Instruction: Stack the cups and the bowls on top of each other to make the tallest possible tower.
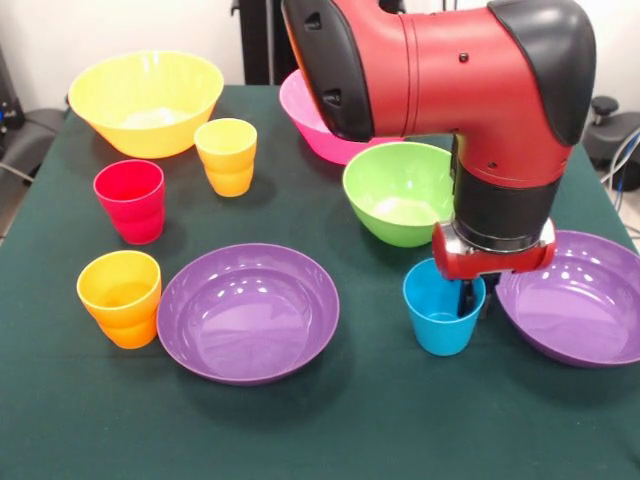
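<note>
The jaws (pixel 468 300) are reaching down over the blue cup's (pixel 440 322) right rim, one finger dipping inside; I cannot tell whether they are gripping it.

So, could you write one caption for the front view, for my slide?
Sawyer gripper reaches into the upright blue cup between two purple bowls.

A dark green cloth (pixel 330 420) covers the desk. Behind it is a pale wall (pixel 120 30). A black post (pixel 258 40) stands at the back. Part of a black chair (pixel 612 125) shows at the right edge, and dark cables (pixel 15 165) at the left.
</note>
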